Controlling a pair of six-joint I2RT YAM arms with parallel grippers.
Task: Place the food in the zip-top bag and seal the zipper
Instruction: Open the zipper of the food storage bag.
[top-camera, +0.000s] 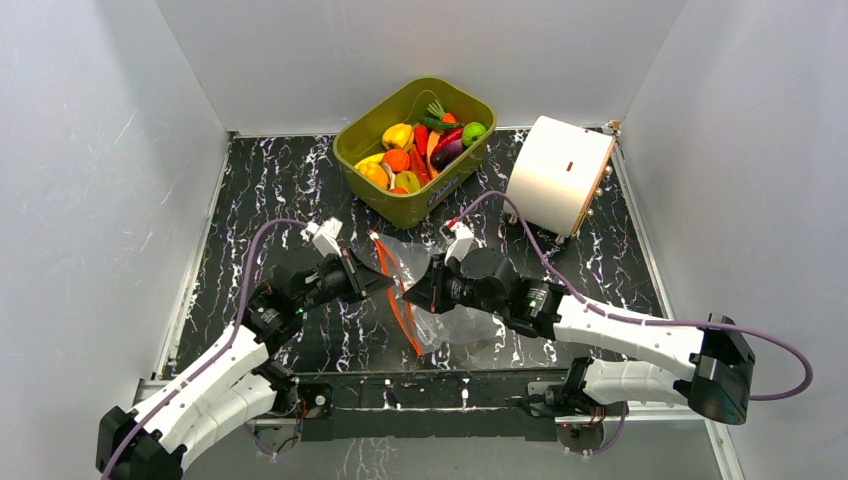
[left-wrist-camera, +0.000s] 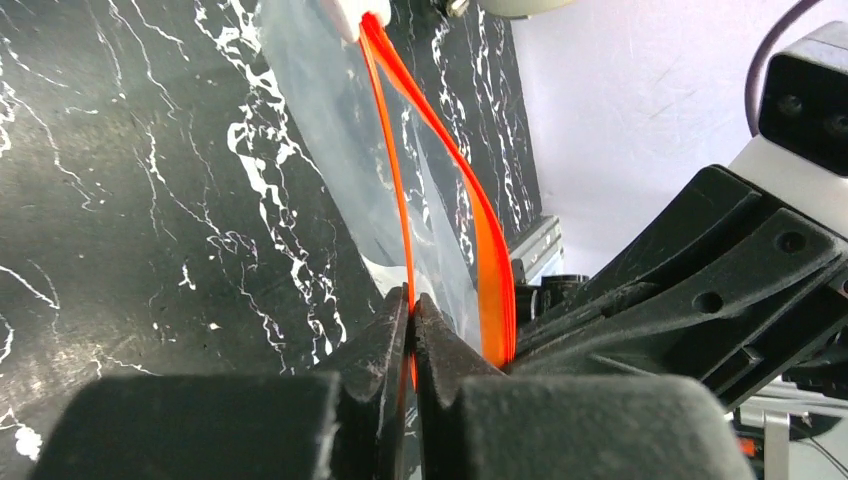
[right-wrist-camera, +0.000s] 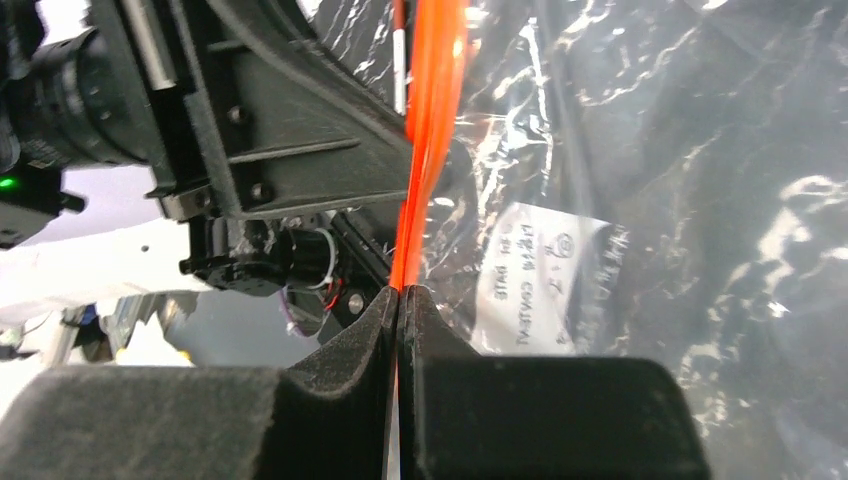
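obstacles: tub (top-camera: 452, 185), white drum (top-camera: 556, 172), zip-top bag (top-camera: 455, 322) mid-table | left tabletop (top-camera: 270, 190): seemingly passable

Left arm (top-camera: 215, 375) and right arm (top-camera: 640, 340): white moulded link shells, black joint housings. Right arm's outer joint is a large boxy black housing (top-camera: 722, 370). A purple cable (top-camera: 252, 262) runs along each arm. Left gripper (top-camera: 385, 281) and right gripper (top-camera: 411, 292): matte black, ribbed frames with screws (left-wrist-camera: 790, 242), wedge-shaped fingers (left-wrist-camera: 385, 350). White camera block (top-camera: 326, 237) on each wrist. Green lights (top-camera: 300, 312) lit on the wrist housings.
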